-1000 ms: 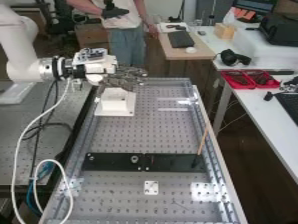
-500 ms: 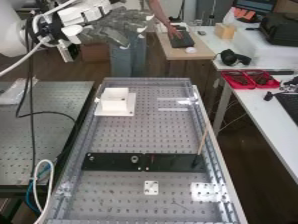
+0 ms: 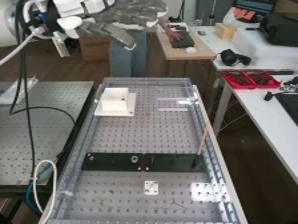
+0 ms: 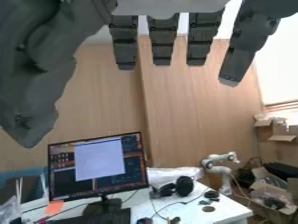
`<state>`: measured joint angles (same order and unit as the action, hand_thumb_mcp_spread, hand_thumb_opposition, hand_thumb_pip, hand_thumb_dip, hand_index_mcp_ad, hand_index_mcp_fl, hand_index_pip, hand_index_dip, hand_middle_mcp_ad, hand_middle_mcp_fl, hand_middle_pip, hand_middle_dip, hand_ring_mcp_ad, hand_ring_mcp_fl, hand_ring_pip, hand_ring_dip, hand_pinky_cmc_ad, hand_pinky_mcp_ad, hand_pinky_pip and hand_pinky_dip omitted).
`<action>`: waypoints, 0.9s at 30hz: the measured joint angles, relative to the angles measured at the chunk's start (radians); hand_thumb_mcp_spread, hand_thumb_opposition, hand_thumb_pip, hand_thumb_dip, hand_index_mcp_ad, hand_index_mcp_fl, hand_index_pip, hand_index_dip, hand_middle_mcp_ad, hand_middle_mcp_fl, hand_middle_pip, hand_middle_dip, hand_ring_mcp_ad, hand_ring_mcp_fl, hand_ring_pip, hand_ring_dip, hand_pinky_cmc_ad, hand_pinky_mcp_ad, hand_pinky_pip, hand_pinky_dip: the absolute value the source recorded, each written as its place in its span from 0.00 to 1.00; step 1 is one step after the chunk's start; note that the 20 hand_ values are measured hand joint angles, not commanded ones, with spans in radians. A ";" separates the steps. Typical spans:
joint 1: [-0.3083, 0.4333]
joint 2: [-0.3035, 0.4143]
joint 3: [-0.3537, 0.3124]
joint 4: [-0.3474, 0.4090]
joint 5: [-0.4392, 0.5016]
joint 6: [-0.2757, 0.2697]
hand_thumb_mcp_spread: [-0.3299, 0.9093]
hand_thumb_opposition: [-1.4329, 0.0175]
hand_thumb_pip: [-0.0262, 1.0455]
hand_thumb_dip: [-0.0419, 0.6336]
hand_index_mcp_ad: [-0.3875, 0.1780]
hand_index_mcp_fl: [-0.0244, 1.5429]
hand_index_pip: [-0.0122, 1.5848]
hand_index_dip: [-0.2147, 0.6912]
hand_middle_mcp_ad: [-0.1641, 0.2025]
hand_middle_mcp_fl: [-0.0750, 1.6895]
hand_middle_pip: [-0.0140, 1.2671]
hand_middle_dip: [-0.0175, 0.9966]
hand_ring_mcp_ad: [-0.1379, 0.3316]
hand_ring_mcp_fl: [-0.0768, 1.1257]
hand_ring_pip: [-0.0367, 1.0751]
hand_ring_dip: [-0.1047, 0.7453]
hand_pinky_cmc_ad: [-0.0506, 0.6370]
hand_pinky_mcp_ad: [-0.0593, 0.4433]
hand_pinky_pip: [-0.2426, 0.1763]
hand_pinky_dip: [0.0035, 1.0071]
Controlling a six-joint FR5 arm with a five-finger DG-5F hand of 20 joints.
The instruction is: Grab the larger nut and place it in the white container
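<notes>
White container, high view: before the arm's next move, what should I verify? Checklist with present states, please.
1. Hand open: ok, its fingers are straight.
2. Hand apart from the white container: ok, it is raised well away.
3. Container standing on the bench: ok.
4. Larger nut inside the container: cannot tell, its inside is hidden.
5. Smaller nut on the black bar: ok.
6. Bearing on the bar: ok.
</notes>
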<state>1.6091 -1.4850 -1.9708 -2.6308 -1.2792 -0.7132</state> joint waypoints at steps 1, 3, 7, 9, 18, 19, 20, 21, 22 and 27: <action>-0.011 -0.007 0.012 -0.012 -0.018 0.002 0.22 0.43 0.73 0.20 0.50 0.03 0.25 0.03 0.66 0.05 0.11 0.17 0.67 0.07 0.15 0.19 0.55 0.74 0.32 0.63; -0.029 -0.021 0.034 -0.035 -0.051 0.005 0.21 0.43 0.73 0.18 0.49 0.03 0.22 0.03 0.65 0.05 0.11 0.17 0.66 0.06 0.14 0.19 0.55 0.74 0.32 0.61; -0.056 -0.044 0.067 -0.070 -0.110 0.006 0.21 0.44 0.73 0.16 0.50 0.05 0.19 0.03 0.66 0.05 0.11 0.19 0.69 0.06 0.14 0.21 0.56 0.73 0.32 0.57; -0.065 -0.053 0.082 -0.087 -0.132 0.003 0.21 0.44 0.73 0.15 0.50 0.05 0.17 0.03 0.66 0.05 0.11 0.19 0.70 0.07 0.14 0.21 0.56 0.77 0.32 0.56; -0.102 -0.081 0.132 -0.177 -0.215 -0.005 0.21 0.43 0.72 0.15 0.50 0.05 0.12 0.03 0.65 0.05 0.11 0.19 0.70 0.06 0.13 0.22 0.60 0.77 0.32 0.51; -0.107 -0.083 0.138 -0.187 -0.227 -0.013 0.21 0.43 0.72 0.15 0.50 0.05 0.12 0.03 0.66 0.05 0.11 0.19 0.70 0.06 0.12 0.21 0.60 0.77 0.32 0.51; -0.110 -0.083 0.140 -0.190 -0.231 -0.016 0.21 0.43 0.73 0.14 0.50 0.06 0.12 0.03 0.66 0.05 0.11 0.19 0.70 0.06 0.12 0.22 0.60 0.77 0.32 0.49; -0.115 -0.083 0.145 -0.197 -0.241 -0.021 0.21 0.43 0.72 0.13 0.50 0.06 0.12 0.03 0.65 0.05 0.11 0.19 0.70 0.06 0.12 0.22 0.60 0.77 0.32 0.49; -0.120 -0.083 0.149 -0.203 -0.249 -0.022 0.21 0.43 0.72 0.13 0.50 0.06 0.11 0.03 0.66 0.05 0.11 0.19 0.70 0.06 0.12 0.22 0.60 0.77 0.32 0.49; -0.129 -0.080 0.151 -0.207 -0.266 -0.028 0.21 0.42 0.72 0.13 0.50 0.06 0.11 0.03 0.65 0.05 0.11 0.19 0.70 0.06 0.12 0.22 0.60 0.77 0.32 0.48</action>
<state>1.4799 -1.5649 -1.8198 -2.8381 -1.5456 -0.7409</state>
